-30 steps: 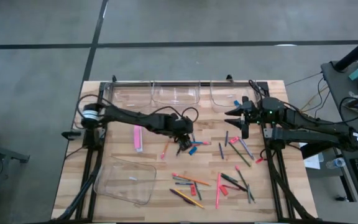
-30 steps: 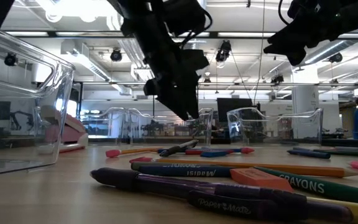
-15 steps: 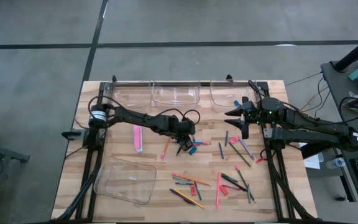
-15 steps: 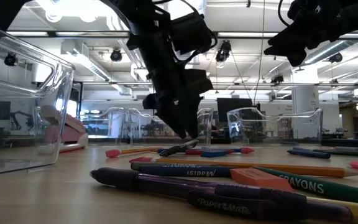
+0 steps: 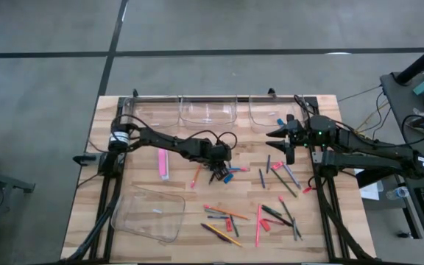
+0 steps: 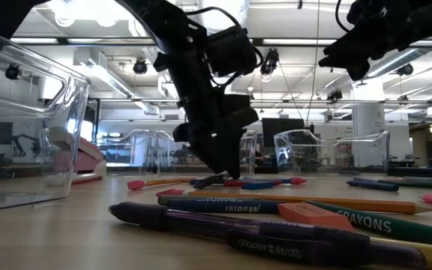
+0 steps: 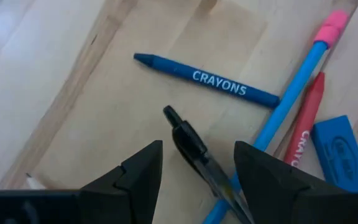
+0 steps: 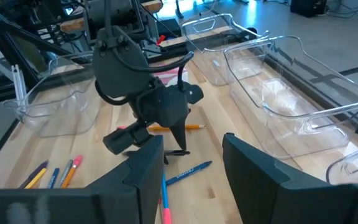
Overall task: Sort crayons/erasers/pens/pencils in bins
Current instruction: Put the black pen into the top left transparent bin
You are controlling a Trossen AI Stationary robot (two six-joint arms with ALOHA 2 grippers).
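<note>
While the left gripper (image 7: 194, 171) hangs low over the middle of the table, its fingers spread and empty, a black pen (image 7: 197, 155) lies on the wood directly between them. The pen's long axis runs roughly crosswise to the line between the fingertips, so closing should pinch it across its barrel. Just beyond it lie a blue crayon (image 7: 210, 81), a blue pencil with a pink eraser tip (image 7: 291, 102), a red crayon (image 7: 303, 134) and a blue eraser (image 7: 339, 146). The left arm reaches in from its base, wrist pitched steeply down. This arm is clearly the nearer; the right gripper (image 5: 285, 147), also spread and holding nothing, waits raised near the far right bin (image 5: 267, 114). Three bins line the far edge; a fourth (image 5: 149, 213) sits at the near left.
</note>
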